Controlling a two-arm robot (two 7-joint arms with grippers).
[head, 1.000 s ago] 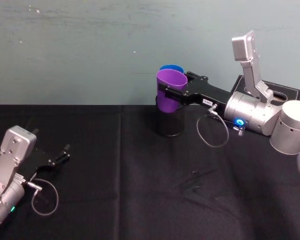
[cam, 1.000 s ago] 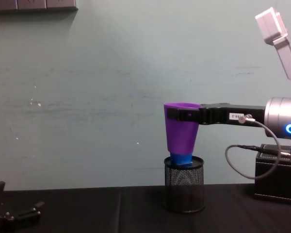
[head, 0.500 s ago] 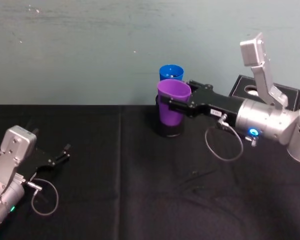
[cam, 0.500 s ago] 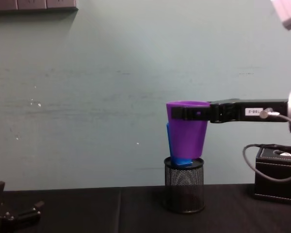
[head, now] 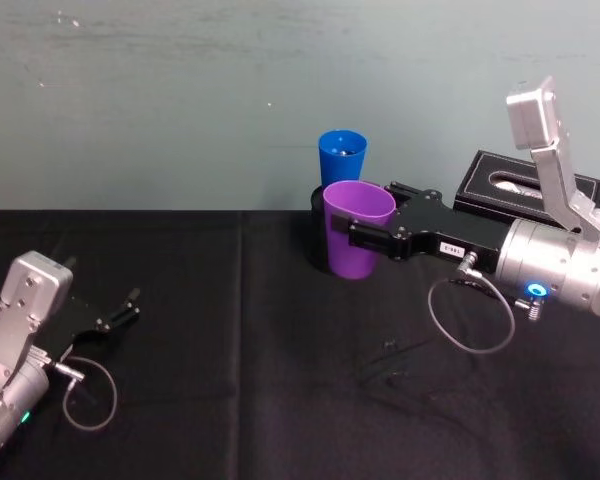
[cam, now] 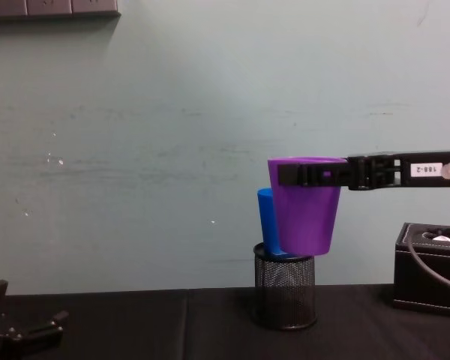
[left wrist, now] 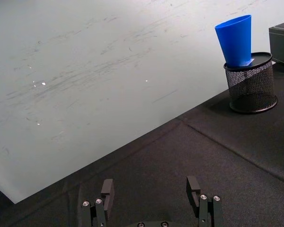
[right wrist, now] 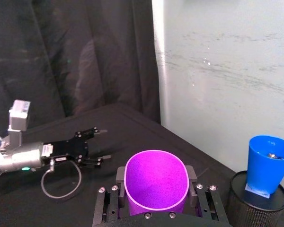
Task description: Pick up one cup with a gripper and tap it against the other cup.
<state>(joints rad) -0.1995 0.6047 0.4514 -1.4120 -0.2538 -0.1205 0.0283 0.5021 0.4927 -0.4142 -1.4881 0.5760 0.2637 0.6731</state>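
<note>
Purple plastic marks the cup (head: 358, 238) being carried: the right hand (head: 373, 215), the long black one with the white label, has its flat jaws pressed on either side of the tumbler just under the rim and holds it upright and clear of the tabletop (head: 230, 380). The blue cup (head: 341, 158) sits on top of an upturned black mesh pen holder (cam: 285, 300), leaning a little, farther from the robot and near the wall. From the chest view the two cups overlap, but the right wrist view shows a plain gap between them, so they are near and not touching. By my reading, the pick-up is done and the lift is good. The tap of the purple cup's side against the blue one is done too, and the purple cup has been drawn back. The left hand (left wrist: 150, 191) lies parked low on the tabletop, well apart, with its fingers spread and nothing between them.
</note>
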